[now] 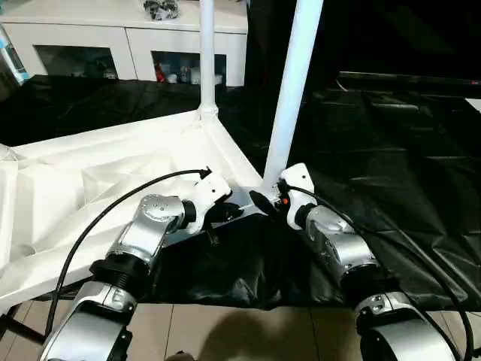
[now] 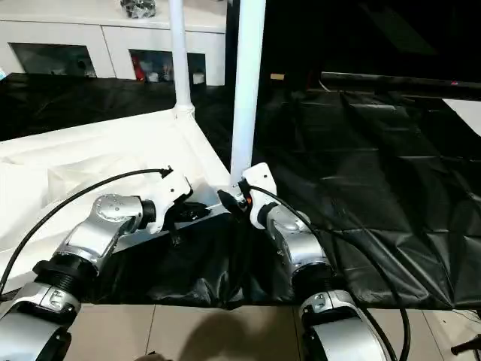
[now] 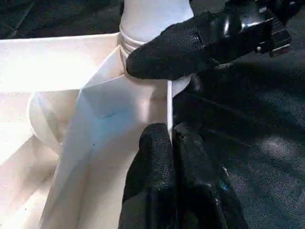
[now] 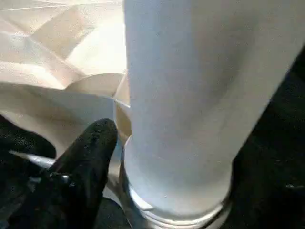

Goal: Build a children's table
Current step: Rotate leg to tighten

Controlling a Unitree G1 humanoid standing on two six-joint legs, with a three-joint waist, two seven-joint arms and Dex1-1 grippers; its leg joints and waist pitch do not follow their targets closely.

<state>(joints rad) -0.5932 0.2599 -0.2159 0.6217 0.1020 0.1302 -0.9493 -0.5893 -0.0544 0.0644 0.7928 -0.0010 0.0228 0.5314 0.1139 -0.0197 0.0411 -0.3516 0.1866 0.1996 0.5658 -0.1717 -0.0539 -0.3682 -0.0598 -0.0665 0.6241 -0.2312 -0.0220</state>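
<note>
**Operator:** Report the position of the workpiece.

**Technician:** The tabletop (image 1: 113, 162) lies upside down on the black sheet (image 1: 391, 150), rim upward. Two legs stand in its sockets: the far leg (image 1: 207, 53) at the far corner, and the near leg (image 1: 293, 83) at the near corner, between the two grippers. The white cabinet (image 1: 128, 37) stands behind, well apart.

**Operator:** State of the jaws?

**Technician:** The left gripper (image 3: 170, 138) is clenched on the thin upright rim of the tabletop, just beside the near corner socket (image 3: 143, 90); the wrist view shows the rim edge pinched between its two fingers. The right gripper (image 1: 267, 197) sits at the base of the near leg. One finger (image 3: 167, 52) lies against the leg's flared end where it meets the socket. Its other finger is hidden behind the leg, so whether it grips or stands released cannot be told.

**Operator:** Handling characteristics?

**Technician:** Judged from appearance: hollow moulded plastic, light, smooth and likely slippery. The top should be stiff at the rim and corners, less so in the ribbed middle. The leg is rigid, but long, so it will lever hard on the socket if pushed high up.

**Operator:** Recommended hold points?

**Technician:** Hold the top by the rim close to the corner being worked. Take the leg low, near the flared end, and turn or press along its axis.
</note>
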